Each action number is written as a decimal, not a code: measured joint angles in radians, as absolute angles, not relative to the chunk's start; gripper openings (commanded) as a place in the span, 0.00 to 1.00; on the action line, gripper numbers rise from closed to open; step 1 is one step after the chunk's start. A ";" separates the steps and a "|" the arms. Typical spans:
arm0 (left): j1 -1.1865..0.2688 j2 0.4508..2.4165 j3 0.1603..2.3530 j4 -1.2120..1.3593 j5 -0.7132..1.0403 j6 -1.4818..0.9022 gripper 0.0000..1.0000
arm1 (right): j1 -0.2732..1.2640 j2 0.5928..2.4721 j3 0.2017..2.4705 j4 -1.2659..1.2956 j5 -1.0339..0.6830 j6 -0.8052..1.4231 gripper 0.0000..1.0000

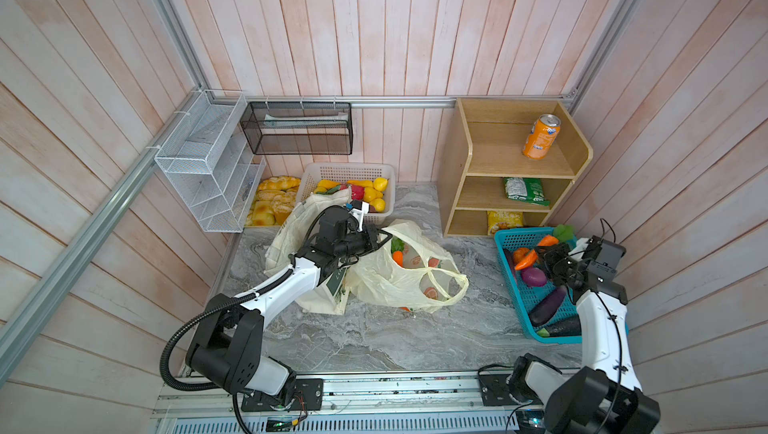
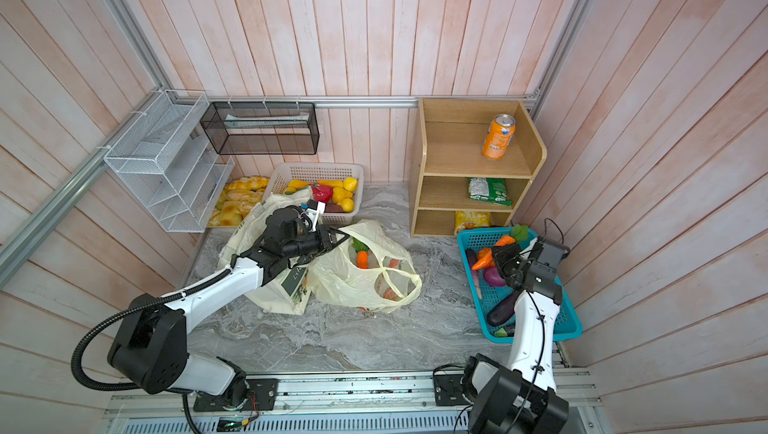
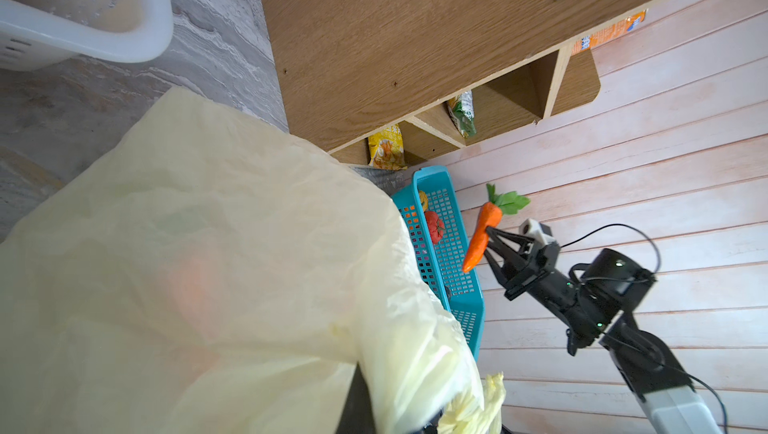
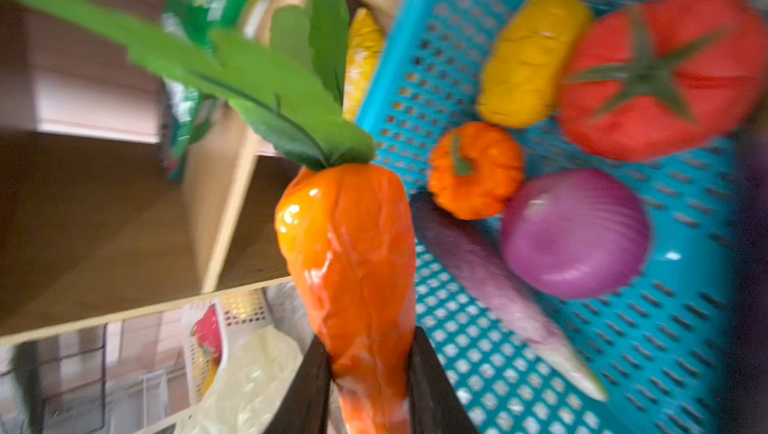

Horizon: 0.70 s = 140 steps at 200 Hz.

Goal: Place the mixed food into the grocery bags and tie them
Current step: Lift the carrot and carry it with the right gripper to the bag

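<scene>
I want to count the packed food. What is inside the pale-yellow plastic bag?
Through the open mouth of the plastic bag, one toy carrot with green leaves shows. Anything deeper is covered by the crumpled film, so I cannot tell.

Leafy carrot [image 3: 486, 220] in right end effector [image 3: 487, 240], beyond pale-yellow plastic bag [image 3: 208, 245]

We see pale pink plank walls [image 1: 374, 16] closing in three sides of a grey, marble-veined worktop [image 1: 374, 336]. A three-tier wooden shelf unit [image 1: 455, 178] stands in the worktop's far right corner. An aluminium rail [image 1: 399, 102] runs along the back wall and carries a black mesh rack [image 1: 299, 137]. Beside it, a white wire rack [image 1: 199, 153] hangs above the far left corner. The light is soft and even.
</scene>
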State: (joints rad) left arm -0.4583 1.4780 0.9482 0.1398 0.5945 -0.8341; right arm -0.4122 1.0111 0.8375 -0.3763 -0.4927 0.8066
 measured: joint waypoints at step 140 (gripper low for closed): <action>-0.585 1.538 1.019 0.085 0.545 -0.844 0.00 | 0.546 0.964 0.975 -0.173 -0.332 0.699 0.20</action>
State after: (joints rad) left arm -0.5846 1.5379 1.0195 0.0853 0.5449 -0.8436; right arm 0.5465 0.9638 0.9752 -0.1726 -0.3317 0.6987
